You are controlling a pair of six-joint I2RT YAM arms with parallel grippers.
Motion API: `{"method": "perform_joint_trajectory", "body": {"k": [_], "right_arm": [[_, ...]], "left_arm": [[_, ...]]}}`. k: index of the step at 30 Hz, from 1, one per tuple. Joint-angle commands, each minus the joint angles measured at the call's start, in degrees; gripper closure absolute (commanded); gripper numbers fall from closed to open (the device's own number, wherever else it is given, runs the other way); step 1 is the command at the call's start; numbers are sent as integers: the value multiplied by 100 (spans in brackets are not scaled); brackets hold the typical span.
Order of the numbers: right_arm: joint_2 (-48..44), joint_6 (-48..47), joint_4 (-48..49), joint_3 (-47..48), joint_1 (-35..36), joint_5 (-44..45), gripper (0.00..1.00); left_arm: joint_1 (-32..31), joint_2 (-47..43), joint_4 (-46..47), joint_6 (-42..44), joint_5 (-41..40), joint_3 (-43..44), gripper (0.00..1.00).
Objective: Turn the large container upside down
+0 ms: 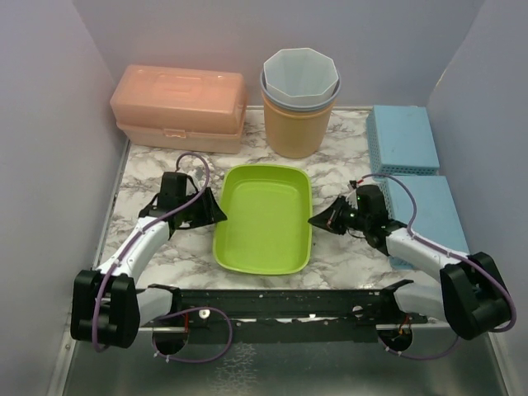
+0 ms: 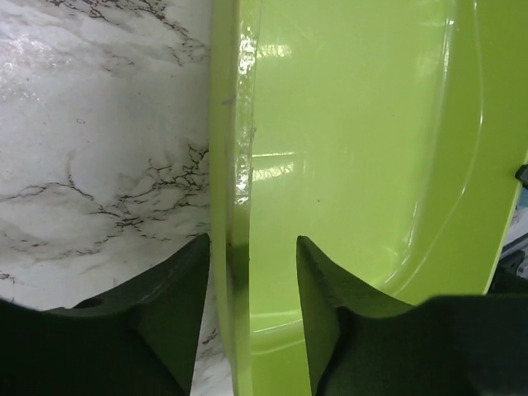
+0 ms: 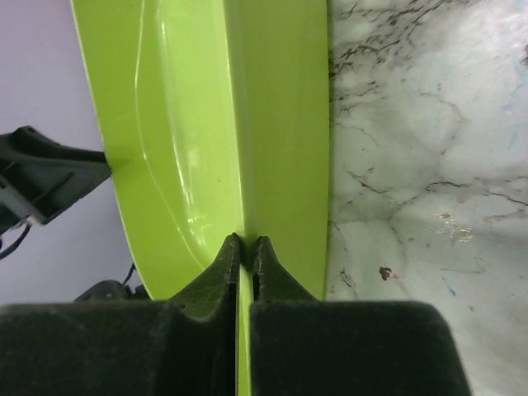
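Observation:
The large container is a lime green tray [image 1: 264,216], open side up, in the middle of the marble table. My left gripper [image 1: 219,213] is at its left rim; in the left wrist view its open fingers [image 2: 252,272] straddle the rim [image 2: 235,165], one outside, one inside, with gaps either side. My right gripper [image 1: 315,221] is at the right rim. In the right wrist view its fingers [image 3: 246,252] are shut on the thin rim of the tray [image 3: 247,124]. The tray seems to rest flat.
A peach lidded box [image 1: 180,106] stands at the back left. An orange bin with a white liner [image 1: 299,101] stands behind the tray. Two blue perforated boxes [image 1: 404,139] lie along the right side, one [image 1: 433,210] beside my right arm.

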Motion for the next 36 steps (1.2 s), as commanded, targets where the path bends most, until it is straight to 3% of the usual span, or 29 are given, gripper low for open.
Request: {"method": "perform_joint_trajectory", "body": {"k": [1, 5, 12, 17, 21, 23, 25, 27, 29, 36], "right_arm": [[300, 694, 1437, -567, -7, -792, 96], [693, 999, 2361, -810, -7, -1373, 87], [1132, 971, 2651, -629, -6, -1939, 75], [1206, 955, 2660, -569, -7, -2011, 81], [1351, 983, 2886, -585, 4, -2146, 99], [1321, 1030, 3089, -613, -7, -2192, 99], [1146, 997, 3117, -590, -6, -2147, 99], [848, 747, 2587, -453, -7, -1871, 99], [501, 275, 1775, -213, -3, -1449, 99], [-647, -920, -211, 445, -3, -167, 99]], "left_arm": [[-32, 191, 65, 48, 236, -39, 58], [-58, 215, 65, 39, 205, -43, 66], [-76, 261, 70, 47, 186, -29, 77], [-89, 268, 74, 69, 218, -20, 79], [-94, 301, 79, 70, 198, -15, 79], [-88, 279, 77, 68, 185, -16, 78], [-87, 202, 72, 56, 90, -1, 64], [-81, 50, 24, 36, -206, 17, 36], [-64, -202, -12, 40, -344, 53, 21], [134, -1298, -96, 42, -1182, 38, 2]]}}
